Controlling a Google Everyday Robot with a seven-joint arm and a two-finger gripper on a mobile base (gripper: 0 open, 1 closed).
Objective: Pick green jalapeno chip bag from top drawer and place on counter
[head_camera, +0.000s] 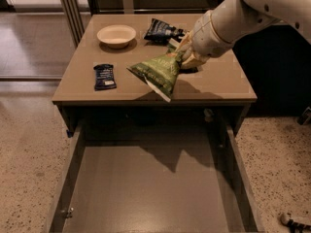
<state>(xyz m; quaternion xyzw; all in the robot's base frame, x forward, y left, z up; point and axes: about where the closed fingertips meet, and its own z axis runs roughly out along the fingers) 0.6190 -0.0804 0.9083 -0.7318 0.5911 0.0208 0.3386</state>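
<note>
Camera view: green jalapeno chip bag (pixel 158 74) hangs from the claw (pixel 187 57), which is clamped on its top corner. Bag sits over the front part of the table (pixel 218 81), clear of the open top drawer (pixel 146 188). Step: carry-over, placing not yet done. Next: go further in from the edge, lower, release. Bare room below and right of claw. Dark navy chip bag (pixel 163 30) just behind it; small dark blue snack packet (pixel 104 76) and bowl (pixel 116 35) well left.

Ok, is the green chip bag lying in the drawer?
No, the tool holds the green chip bag over the counter, clear of the drawer.
</note>
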